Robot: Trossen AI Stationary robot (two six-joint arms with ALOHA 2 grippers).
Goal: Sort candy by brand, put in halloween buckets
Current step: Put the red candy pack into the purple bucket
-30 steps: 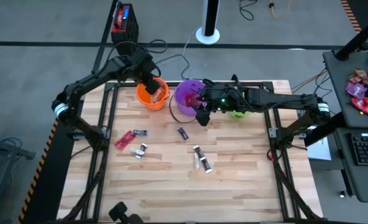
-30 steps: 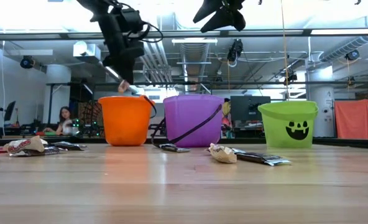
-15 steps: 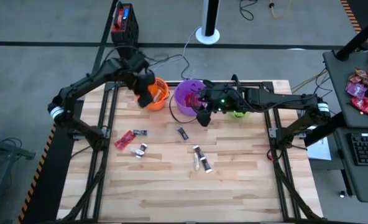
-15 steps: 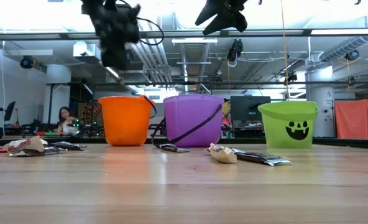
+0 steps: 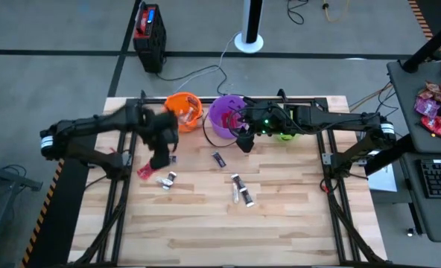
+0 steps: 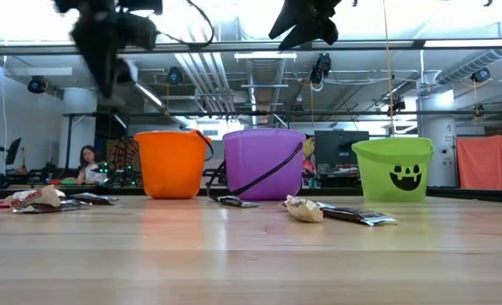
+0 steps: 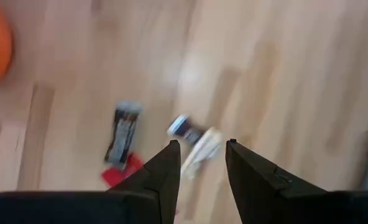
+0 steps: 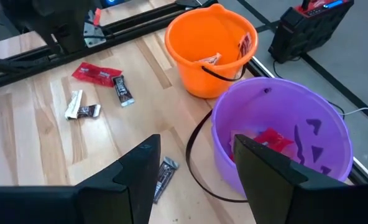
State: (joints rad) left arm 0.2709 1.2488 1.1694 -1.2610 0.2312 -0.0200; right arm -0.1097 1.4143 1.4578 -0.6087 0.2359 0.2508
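Presently the left gripper [image 5: 161, 160] is hung over the left cluster of candy [image 5: 155, 170] on the counter [image 5: 205, 223], its fingers [image 7: 165, 171] parted with nothing between them; the next pick is judged to be one piece from this cluster. For a clean pick, the fingers should be lowered astride a single wrapper, across its narrow width, since a red wrapper [image 7: 123, 170], a dark one [image 7: 122, 132] and a silver-white one [image 7: 194, 142] lie close together. More small wrapped pieces [image 5: 239, 190] lie loose mid-counter. The right gripper [image 5: 242, 140] is held near the purple bucket [image 8: 283, 134], fingers [image 8: 137, 177] apart and empty. At the counter's far edge stand the orange bucket [image 5: 183, 112], the purple bucket and the green bucket [image 6: 393, 169] in a row; candy is seen inside the orange and purple ones.
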